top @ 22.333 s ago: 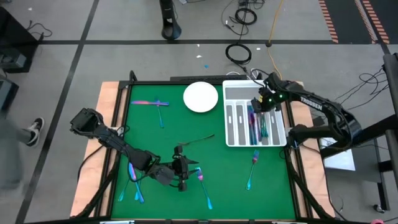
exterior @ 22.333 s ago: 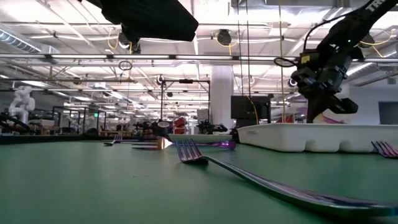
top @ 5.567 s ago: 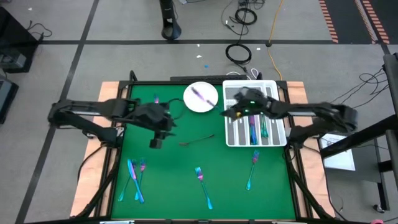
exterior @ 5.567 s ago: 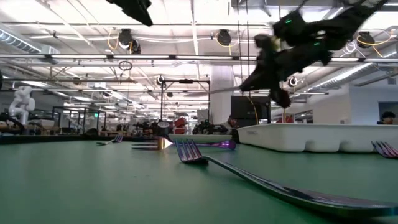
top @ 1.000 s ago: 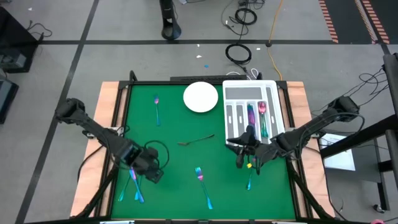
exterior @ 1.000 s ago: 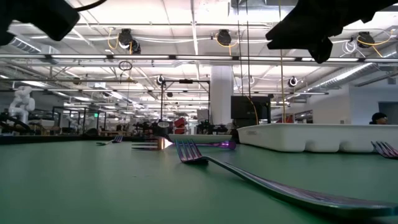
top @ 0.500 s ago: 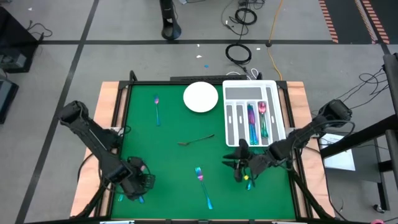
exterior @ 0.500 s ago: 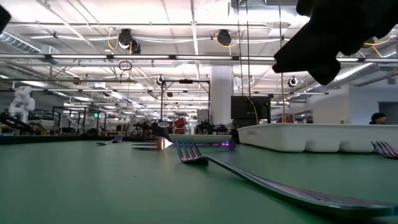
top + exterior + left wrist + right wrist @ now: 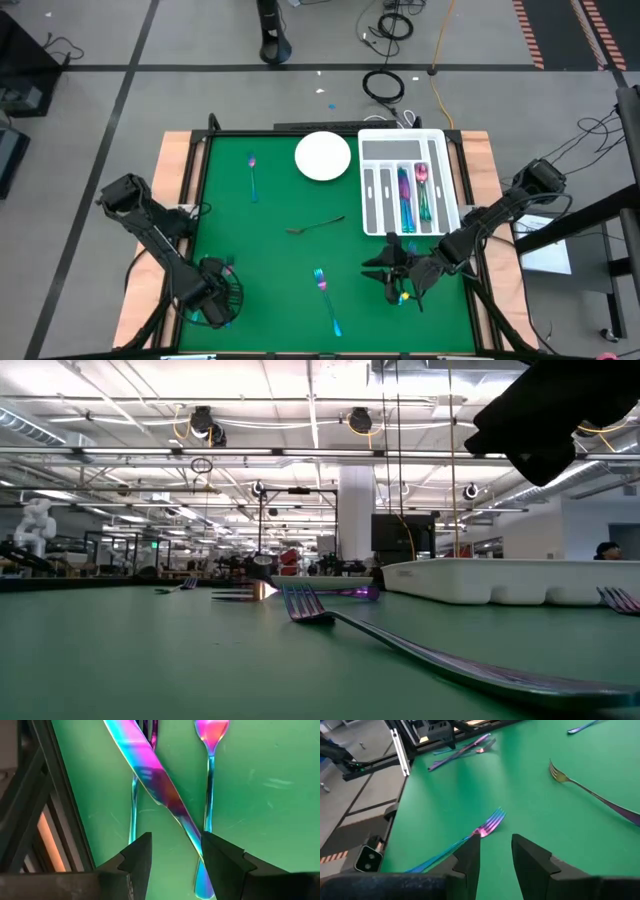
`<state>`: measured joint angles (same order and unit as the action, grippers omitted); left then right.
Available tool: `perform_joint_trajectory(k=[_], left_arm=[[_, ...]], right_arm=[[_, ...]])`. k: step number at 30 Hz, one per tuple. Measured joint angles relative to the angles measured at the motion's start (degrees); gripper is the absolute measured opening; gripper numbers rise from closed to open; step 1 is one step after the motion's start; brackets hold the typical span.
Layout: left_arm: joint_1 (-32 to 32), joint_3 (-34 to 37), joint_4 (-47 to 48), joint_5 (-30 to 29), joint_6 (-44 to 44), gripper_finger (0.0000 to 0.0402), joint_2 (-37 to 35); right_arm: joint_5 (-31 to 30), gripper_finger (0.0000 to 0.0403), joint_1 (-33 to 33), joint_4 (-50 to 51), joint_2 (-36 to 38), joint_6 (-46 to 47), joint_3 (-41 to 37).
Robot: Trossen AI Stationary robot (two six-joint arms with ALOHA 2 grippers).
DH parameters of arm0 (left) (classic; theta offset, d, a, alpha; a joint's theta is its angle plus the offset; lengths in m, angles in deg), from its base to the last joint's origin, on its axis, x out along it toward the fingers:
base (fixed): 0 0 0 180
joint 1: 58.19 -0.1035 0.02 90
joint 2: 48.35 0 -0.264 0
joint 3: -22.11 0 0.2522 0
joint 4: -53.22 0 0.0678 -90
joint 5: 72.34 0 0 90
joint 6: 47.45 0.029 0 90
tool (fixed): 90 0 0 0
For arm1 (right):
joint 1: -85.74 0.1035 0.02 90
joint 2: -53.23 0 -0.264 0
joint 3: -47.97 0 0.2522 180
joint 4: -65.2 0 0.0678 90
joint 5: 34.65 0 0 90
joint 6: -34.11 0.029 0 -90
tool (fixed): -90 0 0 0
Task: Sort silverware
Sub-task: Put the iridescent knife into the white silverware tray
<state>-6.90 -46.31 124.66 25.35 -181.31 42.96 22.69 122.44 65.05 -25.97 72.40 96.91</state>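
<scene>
Since half a second ago, both arms have hardly moved over the green table [image 9: 270, 250].

At the left, the left gripper [image 9: 172, 857] is held low over a small pile of silverware near the front left corner; its fingers are spread with nothing between them. Just ahead of them a knife [image 9: 160, 795] lies slantwise across the handle of a spoon [image 9: 210, 780], and a third handle lies beside the two. For a clean pick, the knife on top is best taken first, with the fingers closed across its narrow handle, so that the spoon beneath is not dragged.

Farther right, a fork [image 9: 326, 296] lies alone near the front, and a darker piece [image 9: 315, 225] at the middle.

At the right, the right gripper [image 9: 494, 851] hangs just in front of the white tray [image 9: 440, 215], fingers parted and empty. It should be lowered squarely over one handle before closing.
</scene>
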Motion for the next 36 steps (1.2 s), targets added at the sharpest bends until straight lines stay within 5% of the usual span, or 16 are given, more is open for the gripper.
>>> perform_joint_trajectory(k=[36], left_arm=[[-0.3,4.5,-5.5,0.8,-0.8,0.0171,5.8]], right_arm=[[-0.2,0.0100,0.2,-2.1,0.0,-0.5,0.0]])
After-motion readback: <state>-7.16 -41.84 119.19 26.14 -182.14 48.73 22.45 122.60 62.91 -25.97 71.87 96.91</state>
